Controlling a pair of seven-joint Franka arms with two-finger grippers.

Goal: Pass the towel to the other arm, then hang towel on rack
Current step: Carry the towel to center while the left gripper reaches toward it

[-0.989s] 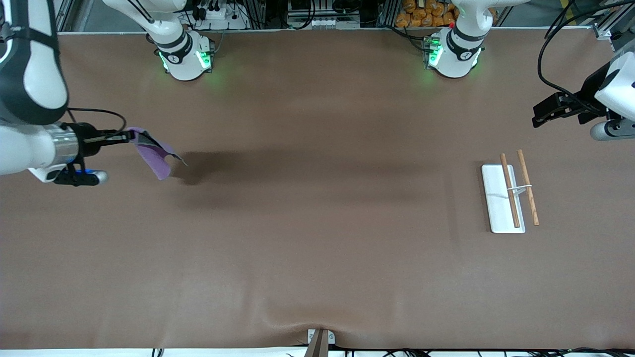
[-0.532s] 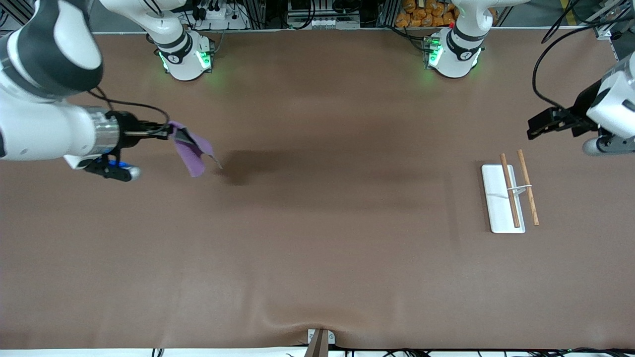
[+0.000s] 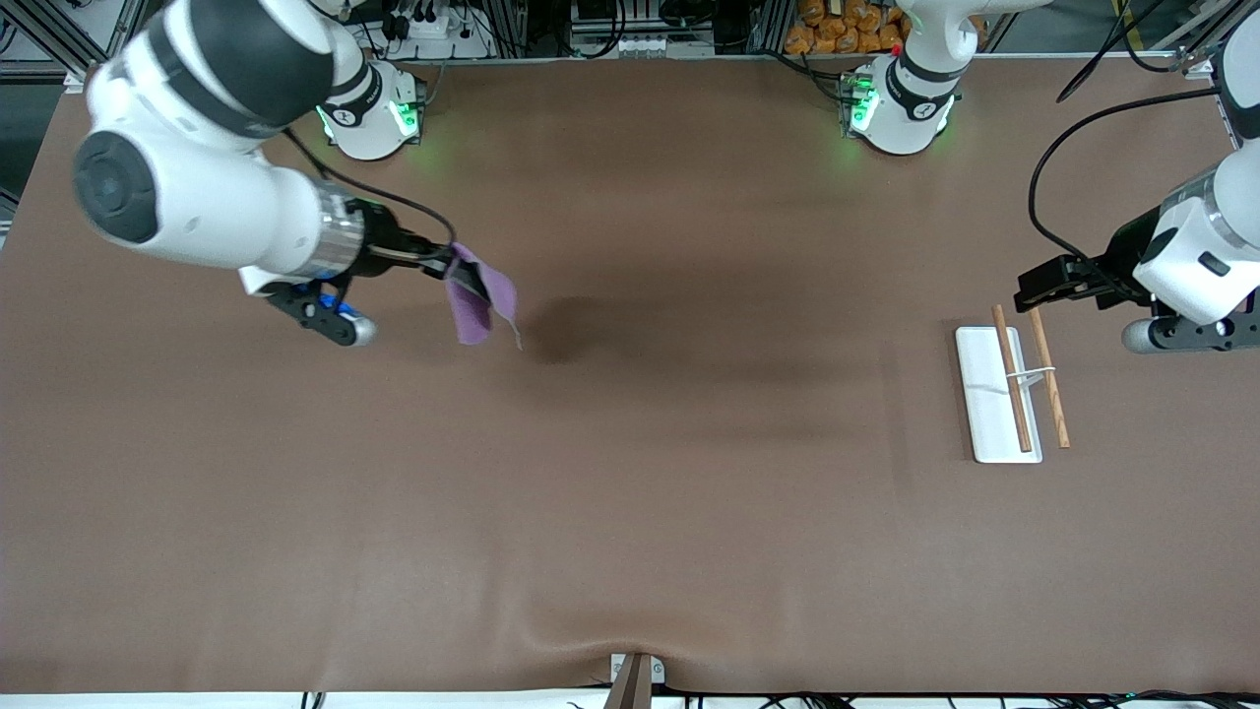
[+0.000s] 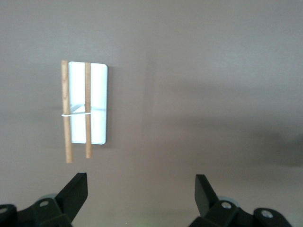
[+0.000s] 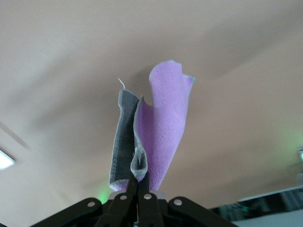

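Seen from the left arm's wrist camera, the left gripper [image 4: 141,191] hangs above the brown table [image 4: 203,85] with its two black fingers [image 4: 75,191] spread wide and nothing between them. The rack [image 4: 97,104] lies flat on the table near the gripper: a white base plate with two thin wooden rods [image 4: 87,111] running parallel, joined by a slim white bracket [image 4: 75,113]. One rod overhangs the plate's edge.

You see an evenly, softly lit brown table [image 3: 630,492] under overhead light, without glare. A broad blurry shadow lies on it beside the hanging towel [image 3: 474,300]. Green lamps glow at both arm bases. The right wrist view looks pale and washed out; the left wrist view is dimmer and slightly soft.
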